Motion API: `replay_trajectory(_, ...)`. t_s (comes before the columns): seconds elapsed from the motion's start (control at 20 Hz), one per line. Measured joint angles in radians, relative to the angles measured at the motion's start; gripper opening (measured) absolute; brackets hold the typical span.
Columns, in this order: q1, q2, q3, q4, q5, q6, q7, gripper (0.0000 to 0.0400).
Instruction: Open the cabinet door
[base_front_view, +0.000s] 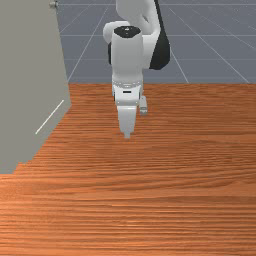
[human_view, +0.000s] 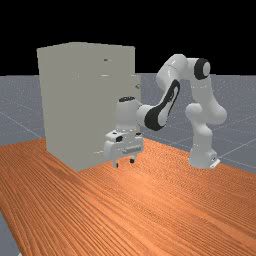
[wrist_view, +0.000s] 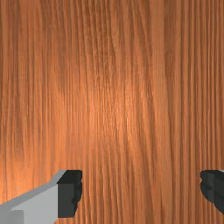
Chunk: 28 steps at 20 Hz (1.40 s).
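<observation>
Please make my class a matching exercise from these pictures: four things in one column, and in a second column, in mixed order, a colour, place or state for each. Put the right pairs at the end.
Things
1. Cabinet
2. Gripper
3. Tabletop
4. Arm's base

Descriptions
A. Orange-brown, with streaks of wood grain
B. White, at the far view's right
C. Open, holding nothing
D. Greyish and box-shaped, at the front view's left

Right pairs: 1-D; 2-C; 3-A; 4-B
</observation>
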Motion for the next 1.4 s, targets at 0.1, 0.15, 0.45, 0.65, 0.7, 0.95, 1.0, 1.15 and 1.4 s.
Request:
replay_trajectory(0.1,0.004,-0.015,-0.024,-0.021,-0.02,-0.029,0.043,0.04)
replay_trajectory(0.15,0.001,-0.018,-0.031,-0.026,-0.024,-0.037,0.052,0.04)
replay_trajectory(0.45,-0.065,-0.56,-0.067,-0.342,0.114,-0.398,0.875,0.0034)
replay_trajectory(0.65,-0.096,-0.611,-0.065,-0.391,0.191,-0.404,1.147,0.0005)
replay_trajectory(0.7,-0.098,-0.615,-0.064,-0.395,0.196,-0.405,1.163,0.0003)
replay_trajectory(0.95,-0.099,-0.677,-0.064,-0.417,0.206,-0.433,1.181,0.0)
replay_trajectory(1.0,-0.101,-0.712,-0.067,-0.436,0.207,-0.441,1.18,0.0)
replay_trajectory(1.15,-0.108,-0.899,-0.073,-0.538,0.214,-0.468,1.172,0.0)
replay_trajectory(1.4,-0.131,-1.23,-0.086,-0.71,0.198,-0.557,1.154,0.0)
